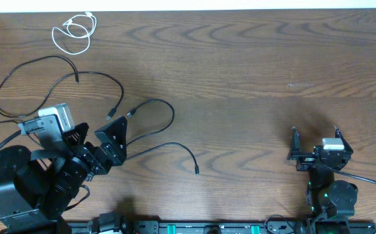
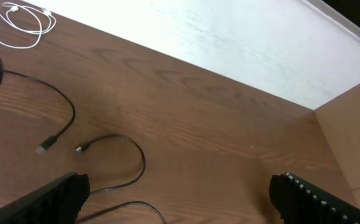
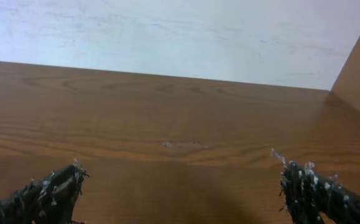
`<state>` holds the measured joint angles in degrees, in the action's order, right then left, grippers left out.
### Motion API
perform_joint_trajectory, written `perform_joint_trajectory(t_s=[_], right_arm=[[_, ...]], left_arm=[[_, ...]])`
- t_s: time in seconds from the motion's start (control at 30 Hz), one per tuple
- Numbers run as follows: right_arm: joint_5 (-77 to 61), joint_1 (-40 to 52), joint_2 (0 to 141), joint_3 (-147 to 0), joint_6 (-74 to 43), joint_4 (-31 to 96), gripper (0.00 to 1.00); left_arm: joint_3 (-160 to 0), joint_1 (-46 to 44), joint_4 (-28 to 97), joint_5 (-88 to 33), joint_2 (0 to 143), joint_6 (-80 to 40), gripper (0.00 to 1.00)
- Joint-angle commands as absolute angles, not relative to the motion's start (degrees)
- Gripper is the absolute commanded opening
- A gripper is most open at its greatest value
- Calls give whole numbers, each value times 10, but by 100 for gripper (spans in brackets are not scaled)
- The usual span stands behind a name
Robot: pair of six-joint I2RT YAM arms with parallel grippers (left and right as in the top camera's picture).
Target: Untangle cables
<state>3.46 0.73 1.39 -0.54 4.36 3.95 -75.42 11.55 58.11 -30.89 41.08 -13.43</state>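
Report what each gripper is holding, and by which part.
Nothing is held. The left gripper and the right gripper both stand open and empty; the cables lie loose on the table.

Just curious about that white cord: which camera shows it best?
Overhead: the white cord lies whole, loosely coiled, far left on the table. The left wrist view clips it at the frame edge; the right wrist view misses it.

Even, moderately bright light, soft shadows on the wood, slight blur in wrist views.
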Motion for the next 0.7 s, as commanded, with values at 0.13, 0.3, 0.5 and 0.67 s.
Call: perform_joint_trajectory(t_s=[0.13,0.3,0.5,0.67], right_arm=[[27,4,10,-3,32,43,99],[30,4,10,-3,-20,43,99],[31,16,10,-3,-12,43,99],[31,14,10,-3,6,43,99]], left_arm=[[-758,114,581,-304,410,-125,98],[-758,114,581,-304,410,-125,98],[-758,114,581,-304,410,-125,98],[-758,114,581,-304,410,-125,98]])
